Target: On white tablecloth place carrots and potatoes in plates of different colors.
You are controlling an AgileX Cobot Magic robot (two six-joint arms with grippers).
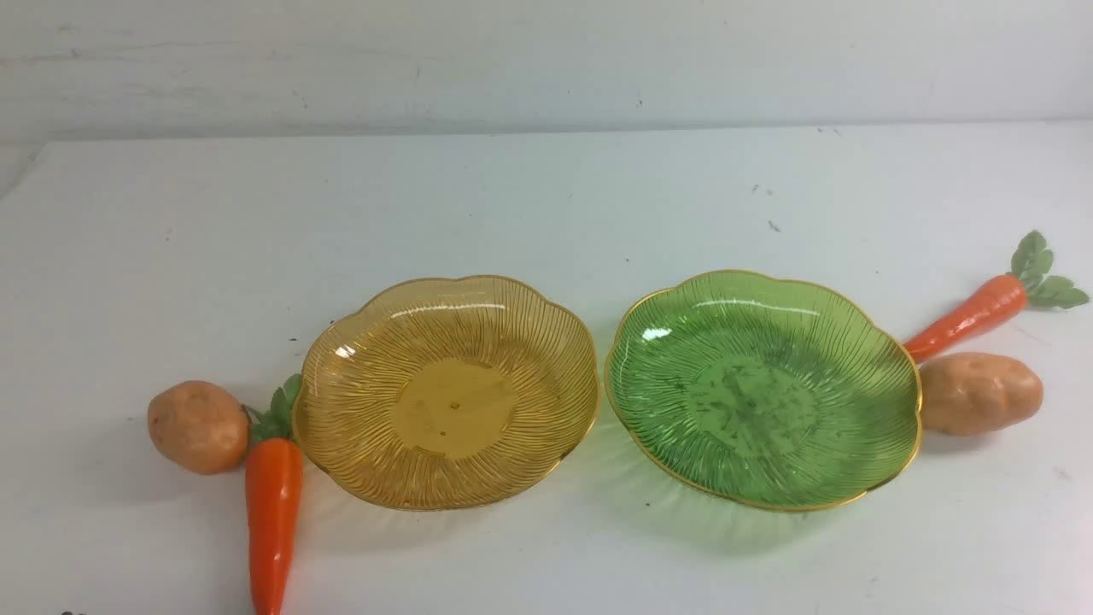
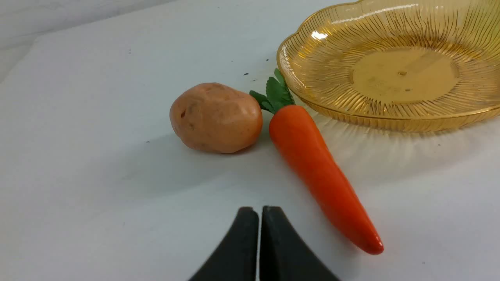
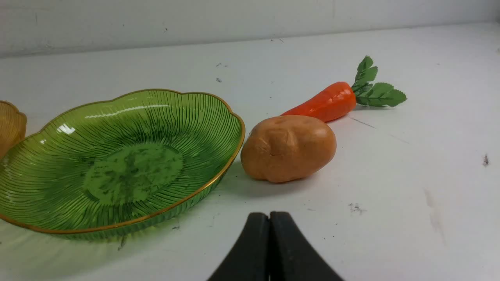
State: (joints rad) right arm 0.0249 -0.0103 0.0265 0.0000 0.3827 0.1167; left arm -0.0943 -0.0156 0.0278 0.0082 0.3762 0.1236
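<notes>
On the white tablecloth (image 1: pixel 546 196) an amber plate (image 1: pixel 445 390) and a green plate (image 1: pixel 762 389) sit side by side, both empty. Left of the amber plate lie a potato (image 1: pixel 198 426) and a carrot (image 1: pixel 272 518), tip toward me. Right of the green plate lie another potato (image 1: pixel 979 393) and, behind it, another carrot (image 1: pixel 969 316). My left gripper (image 2: pixel 259 209) is shut and empty, short of the left potato (image 2: pixel 216 117) and carrot (image 2: pixel 320 171). My right gripper (image 3: pixel 269 214) is shut and empty, short of the right potato (image 3: pixel 288 148). Neither arm shows in the front view.
A pale wall (image 1: pixel 546 60) runs along the back of the table. Small dark specks (image 1: pixel 773 225) mark the cloth behind the green plate. The two plates nearly touch at the middle.
</notes>
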